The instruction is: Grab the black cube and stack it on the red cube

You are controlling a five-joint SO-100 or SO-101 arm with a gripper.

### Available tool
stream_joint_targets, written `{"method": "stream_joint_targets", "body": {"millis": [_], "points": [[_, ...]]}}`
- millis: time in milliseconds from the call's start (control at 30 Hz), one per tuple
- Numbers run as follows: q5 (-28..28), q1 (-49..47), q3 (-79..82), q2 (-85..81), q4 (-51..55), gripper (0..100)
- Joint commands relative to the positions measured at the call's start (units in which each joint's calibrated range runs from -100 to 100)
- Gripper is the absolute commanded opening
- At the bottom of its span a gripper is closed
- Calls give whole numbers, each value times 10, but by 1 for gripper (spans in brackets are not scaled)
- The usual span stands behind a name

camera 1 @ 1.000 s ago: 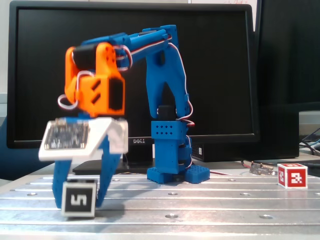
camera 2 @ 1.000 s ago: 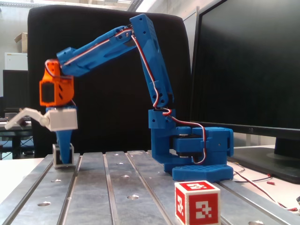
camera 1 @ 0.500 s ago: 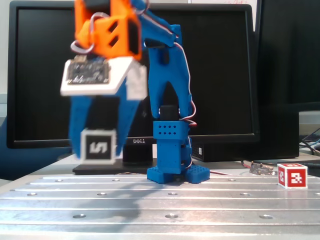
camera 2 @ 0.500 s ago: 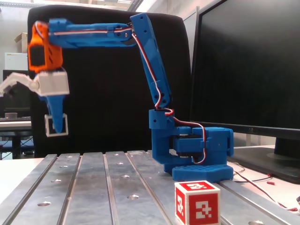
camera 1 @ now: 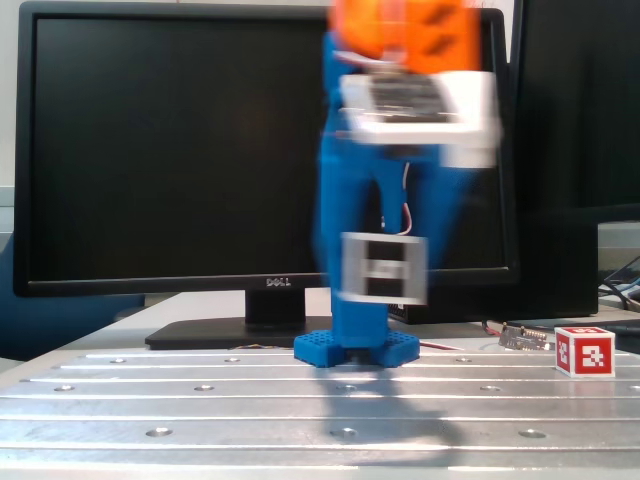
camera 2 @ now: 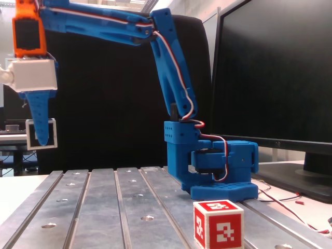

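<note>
In a fixed view from the front, my pincer (camera 1: pixel 385 285) was blurred with motion and held the black cube (camera 1: pixel 385 268) between its fingers, high above the metal table (camera 1: pixel 250 400) and in front of my blue base (camera 1: pixel 356 348). The red cube (camera 1: pixel 584 351) sat on the table far to the right in that view, well apart from my load. A dark monitor (camera 1: pixel 170 150) filled the background.

In a fixed view from the side, my pincer (camera 2: pixel 40 137) was clamped on the black cube (camera 2: pixel 40 134), hanging well above the table's left end with my arm stretched out. The red cube (camera 2: pixel 218 223) stood near the camera, on the grooved plate (camera 2: pixel 104 207), clear of everything.

As I judged it, the carry was under way and the stacking not yet done. To do it well I needed to keep the squeeze firm, travel high enough to clear the red cube's top, stop squarely above it, square the faces, lower gently until the cubes touched, and only then let go.
</note>
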Motion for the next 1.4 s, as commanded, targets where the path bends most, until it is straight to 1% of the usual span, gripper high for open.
{"method": "stream_joint_targets", "body": {"millis": [0, 333, 433, 567, 967, 1167, 1367], "points": [[-55, -63, -25, -35, 3, 19], [-200, -237, -20, -35, 3, 19], [-237, -278, -19, -35, 3, 19], [-271, -324, -18, -32, 3, 19], [-334, -406, 31, -48, -3, 19], [-341, -418, 151, -138, -44, 19], [-355, -438, 264, -215, -50, 19]]}}
